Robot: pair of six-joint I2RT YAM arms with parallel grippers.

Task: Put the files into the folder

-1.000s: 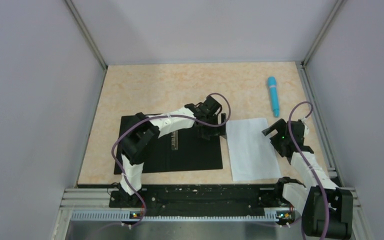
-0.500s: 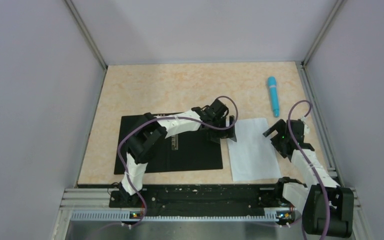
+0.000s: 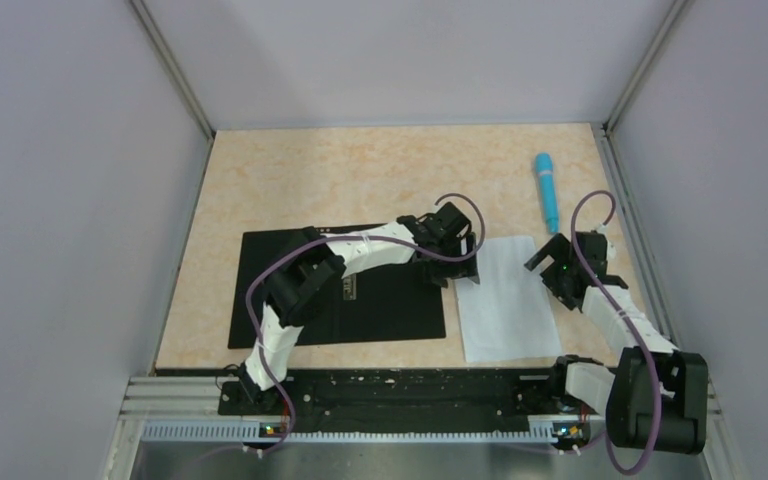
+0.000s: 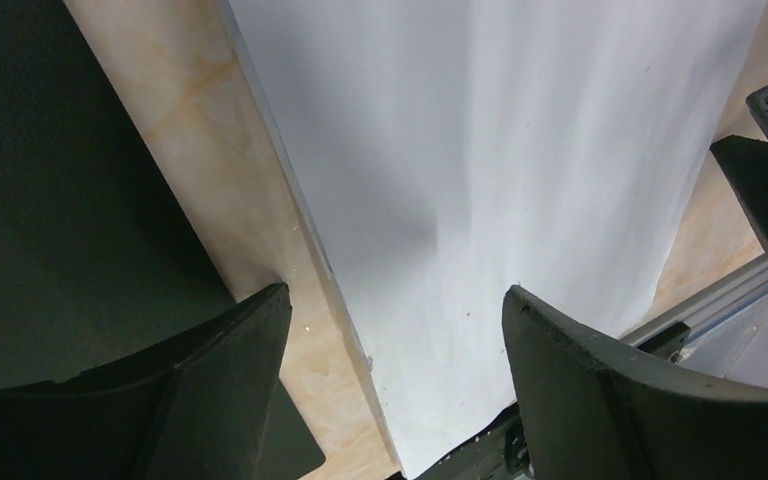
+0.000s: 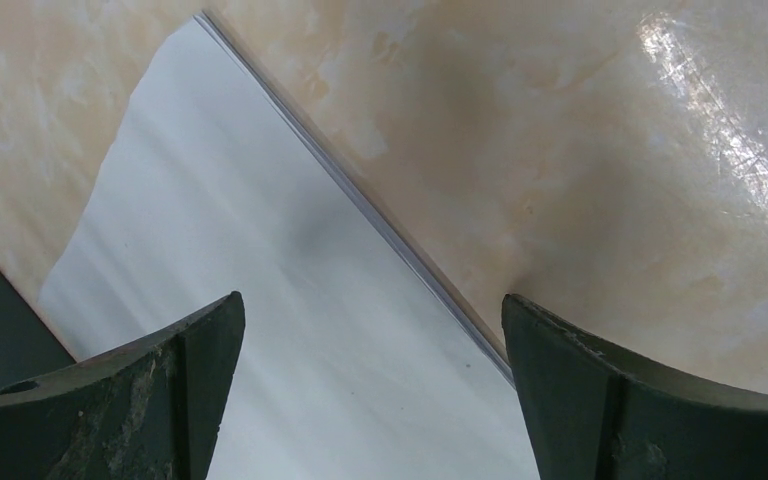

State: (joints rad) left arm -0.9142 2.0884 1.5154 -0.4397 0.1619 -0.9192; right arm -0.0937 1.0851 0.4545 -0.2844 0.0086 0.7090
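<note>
The folder (image 3: 380,312) lies open and flat at the table's left, black inside up. It also shows in the left wrist view as the dark folder (image 4: 50,180). The files (image 3: 505,305) are a white sheet lying flat just right of it. My left gripper (image 3: 457,275) hangs open over the sheet's left edge. In its wrist view the left gripper (image 4: 395,300) straddles that edge of the files (image 4: 520,170), holding nothing. My right gripper (image 3: 550,277) is open over the sheet's right edge. Seen from its wrist, the right gripper (image 5: 373,305) has the files (image 5: 260,300) below it.
A blue pen (image 3: 546,192) lies at the far right, beyond the sheet. A narrow strip of bare table (image 4: 240,200) separates folder and sheet. Grey walls enclose the table on three sides, and a metal rail (image 3: 632,230) runs along the right edge.
My left gripper has swung right, from over the folder's right part to the sheet's left edge. The right gripper has only turned slightly over the sheet's right edge. The sheet has not moved.
</note>
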